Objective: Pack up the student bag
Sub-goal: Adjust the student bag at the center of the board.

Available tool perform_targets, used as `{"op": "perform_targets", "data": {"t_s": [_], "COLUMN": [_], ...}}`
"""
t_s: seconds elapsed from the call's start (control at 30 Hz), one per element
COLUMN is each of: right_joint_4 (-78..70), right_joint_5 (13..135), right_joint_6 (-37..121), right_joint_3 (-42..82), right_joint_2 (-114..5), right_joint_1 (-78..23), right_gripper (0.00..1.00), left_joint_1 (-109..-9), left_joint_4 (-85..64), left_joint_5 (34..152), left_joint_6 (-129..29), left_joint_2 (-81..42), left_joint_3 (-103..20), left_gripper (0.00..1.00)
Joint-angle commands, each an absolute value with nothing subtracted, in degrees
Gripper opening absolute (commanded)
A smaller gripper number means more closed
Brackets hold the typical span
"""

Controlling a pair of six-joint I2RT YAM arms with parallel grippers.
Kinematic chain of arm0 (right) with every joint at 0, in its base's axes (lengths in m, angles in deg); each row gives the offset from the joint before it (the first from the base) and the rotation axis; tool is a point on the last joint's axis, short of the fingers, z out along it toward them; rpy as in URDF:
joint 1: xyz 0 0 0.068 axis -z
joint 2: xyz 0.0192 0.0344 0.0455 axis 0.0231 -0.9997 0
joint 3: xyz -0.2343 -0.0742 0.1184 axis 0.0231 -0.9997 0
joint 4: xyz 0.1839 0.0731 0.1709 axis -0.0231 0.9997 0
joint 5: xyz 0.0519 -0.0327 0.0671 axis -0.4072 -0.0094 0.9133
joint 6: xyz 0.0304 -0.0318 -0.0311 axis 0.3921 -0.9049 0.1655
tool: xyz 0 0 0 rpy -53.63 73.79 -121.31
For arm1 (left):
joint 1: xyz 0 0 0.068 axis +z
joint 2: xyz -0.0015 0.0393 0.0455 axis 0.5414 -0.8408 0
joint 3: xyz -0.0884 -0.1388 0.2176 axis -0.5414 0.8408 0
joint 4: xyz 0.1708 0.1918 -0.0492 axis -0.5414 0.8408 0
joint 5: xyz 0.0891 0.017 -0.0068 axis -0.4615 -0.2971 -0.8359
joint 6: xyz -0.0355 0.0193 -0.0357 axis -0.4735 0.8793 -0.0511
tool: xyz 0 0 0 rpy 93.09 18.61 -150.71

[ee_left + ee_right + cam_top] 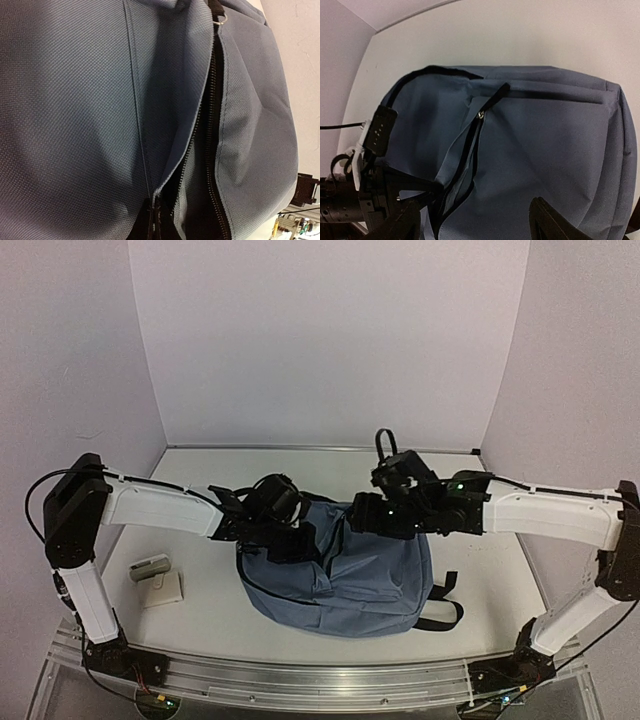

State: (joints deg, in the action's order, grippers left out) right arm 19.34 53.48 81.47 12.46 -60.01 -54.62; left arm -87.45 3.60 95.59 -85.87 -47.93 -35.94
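The slate-blue student bag lies flat in the middle of the table, its front zipper partly open. My left gripper is at the bag's left side, shut on the fabric edge of the flap beside the zipper. In the left wrist view a dark gap runs between the zipper teeth up to a metal ring. My right gripper hovers open above the bag, with nothing between its dark fingertips. The right wrist view also shows the left gripper at the flap.
A small grey object and a beige card lie on the table at the left. The bag's black straps trail to the right. White walls enclose the table on three sides.
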Motion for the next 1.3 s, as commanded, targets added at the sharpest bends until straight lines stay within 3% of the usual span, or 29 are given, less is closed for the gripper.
{"op": "perform_targets", "data": {"t_s": [0.0, 0.43, 0.73, 1.07, 1.27], "right_joint_4": [26.8, 41.8, 44.0, 54.3, 63.3], "right_joint_5": [47.3, 41.2, 41.7, 35.0, 28.3], "right_joint_6": [86.5, 92.8, 92.1, 97.6, 101.7], "right_joint_3": [18.1, 29.0, 33.9, 32.1, 34.2], "right_joint_2": [-65.4, -79.2, -85.8, -85.6, -82.6], "right_joint_1": [-58.4, -63.6, -64.5, -64.6, -64.7], "right_gripper": [0.75, 0.83, 0.87, 0.91, 0.85], "left_joint_1": [-86.4, -86.3, -86.0, -85.4, -85.3], "left_joint_4": [0.8, -7.8, -11.6, -12.7, -13.2], "left_joint_5": [94.4, 96.4, 98.0, 97.5, 98.5], "left_joint_6": [-89.2, -89.9, -90.0, -90.7, -90.7], "left_joint_2": [-46.5, -44.9, -44.5, -43.2, -43.6], "left_joint_3": [-32.3, -28.3, -26.9, -25.2, -25.4], "left_gripper": [0.00, 0.00, 0.00, 0.00, 0.00]}}
